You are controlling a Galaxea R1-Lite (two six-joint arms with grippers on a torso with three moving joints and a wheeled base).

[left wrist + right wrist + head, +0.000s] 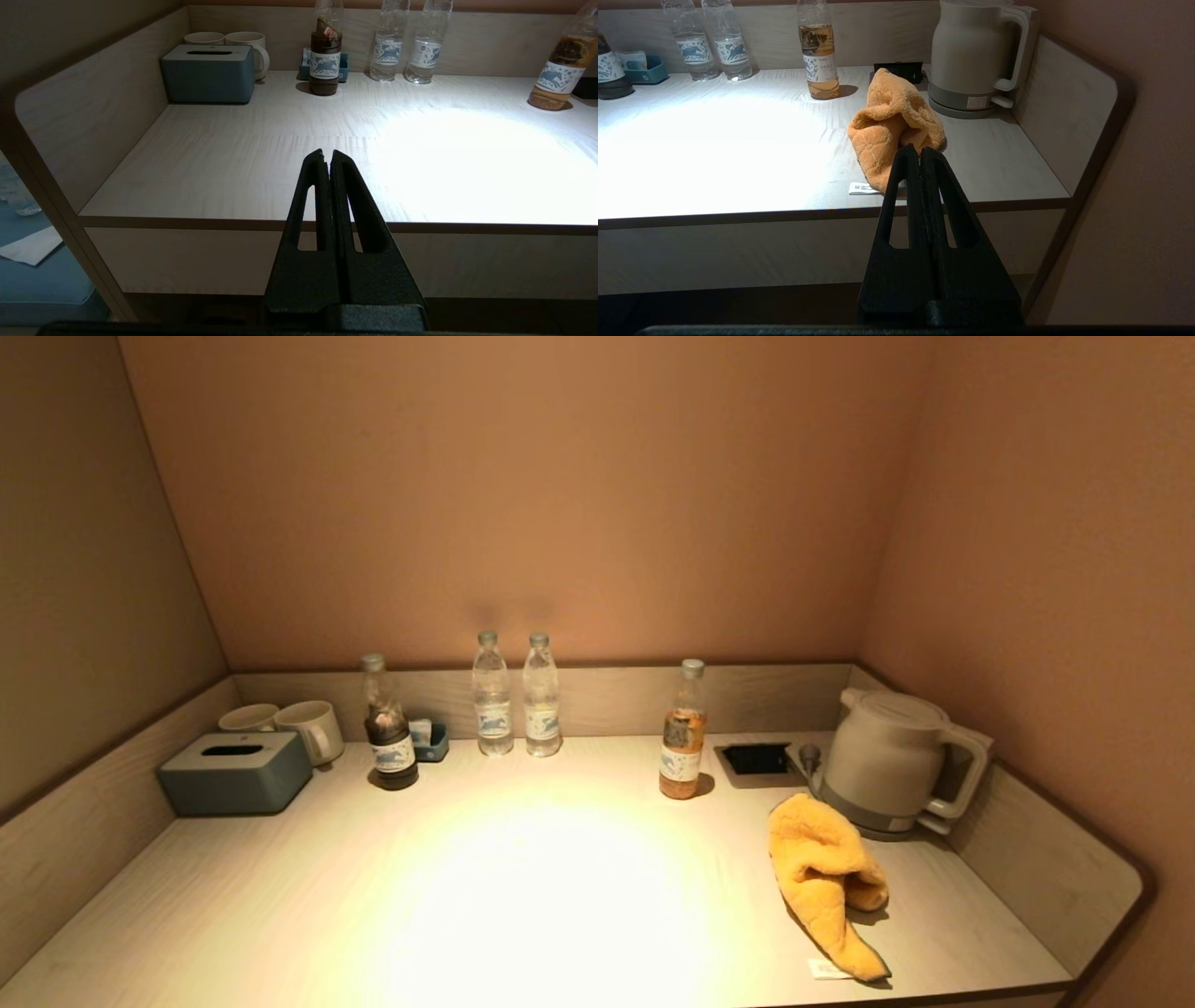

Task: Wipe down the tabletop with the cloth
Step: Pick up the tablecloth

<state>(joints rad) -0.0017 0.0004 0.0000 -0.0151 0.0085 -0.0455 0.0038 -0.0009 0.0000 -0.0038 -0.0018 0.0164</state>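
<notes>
Left gripper (327, 156): fingers together, off the table (233, 163) edge.
Right gripper (920, 153): fingers together.
Cloth (892, 126): just ahead of right gripper, crumpled.

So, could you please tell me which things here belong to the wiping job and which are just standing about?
Job:
- orange cloth, crumpled at the tabletop's right front
- tabletop
- right gripper, shut, before the front edge facing the cloth
- left gripper, shut, parked off the front edge

Standing about:
- kettle
- four bottles
- two mugs
- tissue box
</notes>
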